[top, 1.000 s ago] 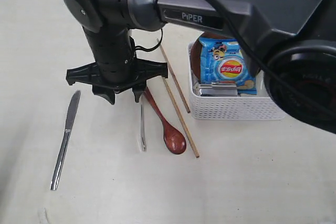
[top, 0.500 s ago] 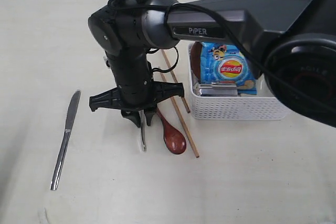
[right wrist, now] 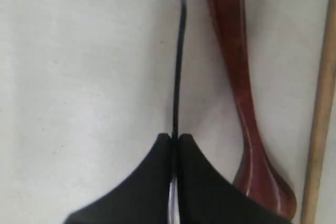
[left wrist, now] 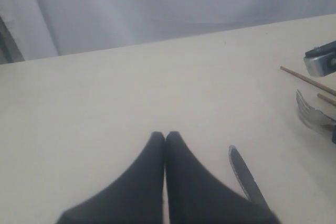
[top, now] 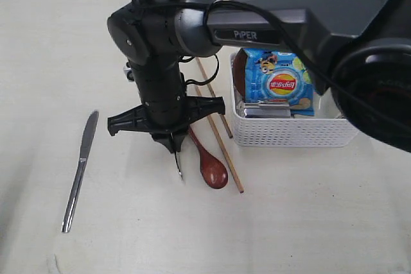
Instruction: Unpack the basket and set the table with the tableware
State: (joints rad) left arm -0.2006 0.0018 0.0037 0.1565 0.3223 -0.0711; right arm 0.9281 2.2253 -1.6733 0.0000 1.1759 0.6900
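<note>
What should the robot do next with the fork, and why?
Probably lift it straight up a little. The right arm's fingers are shut on the fork, which sits close beside the wooden spoon, so sliding might knock it.

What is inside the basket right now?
A blue snack bag stands in the basket, with a brown plate behind it and a shiny metal piece in front. Anything underneath is hidden by the bag and the basket's wall.
</note>
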